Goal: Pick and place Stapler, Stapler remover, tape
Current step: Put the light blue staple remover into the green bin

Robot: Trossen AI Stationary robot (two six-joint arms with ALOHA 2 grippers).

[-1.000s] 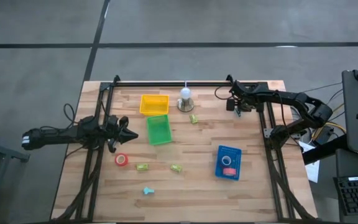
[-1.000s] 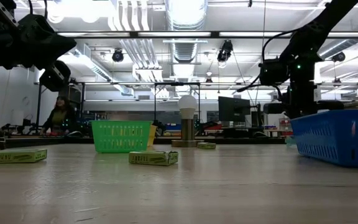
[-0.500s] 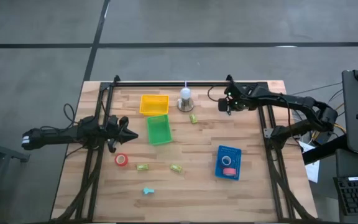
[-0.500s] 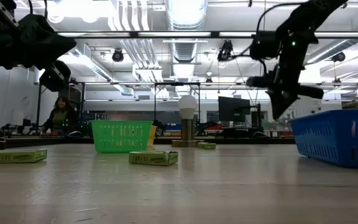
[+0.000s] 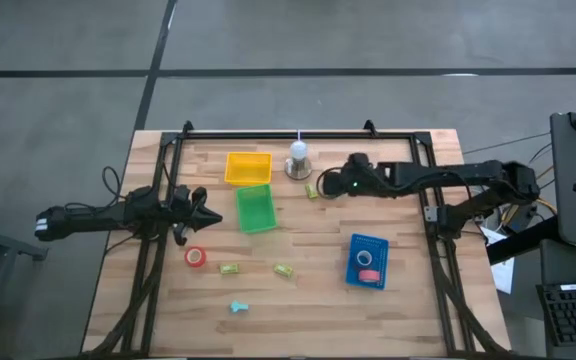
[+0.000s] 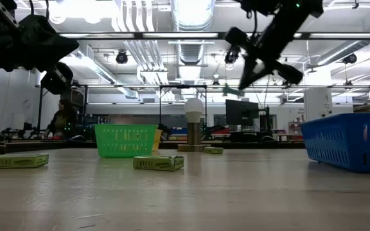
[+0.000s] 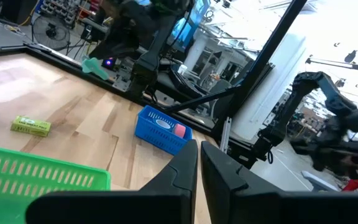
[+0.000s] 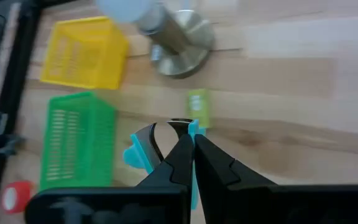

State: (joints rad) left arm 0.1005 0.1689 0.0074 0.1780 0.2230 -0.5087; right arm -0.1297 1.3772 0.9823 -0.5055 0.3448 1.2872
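My right gripper [image 5: 325, 185] hangs over the far middle of the table, near the lamp, shut on a teal staple remover [image 8: 139, 154], which also shows in the low view [image 6: 232, 92]. My left gripper [image 5: 209, 213] is shut and empty, in the air left of the green tray [image 5: 256, 208]. A red tape roll [image 5: 196, 257] lies flat on the table near the left. A red roll [image 5: 366, 260] and a blue roll [image 5: 368, 276] lie in the blue tray [image 5: 355, 245]. A second teal staple remover [image 5: 238, 307] lies near the front edge. My right gripper pinches the teal staple remover between its two fingers [image 8: 180, 157], which come from above, slanting down toward the table's left. A teal part [image 8: 193, 129] shows right at the fingertips, and the rest sticks out to one side. The remover is lifted clear of the table.
A yellow tray [image 5: 248, 167] stands behind the green tray. A lamp with a round metal base [image 5: 298, 160] stands at the far middle. Small green boxes lie beside the lamp [image 5: 312, 190] and on the near middle of the table [image 5: 230, 269] [image 5: 284, 271]. Black frame posts flank the table.
My right gripper has swung from the table's far right corner toward the left, along the far side, and now hangs near the lamp. It has risen and tipped over toward the left.
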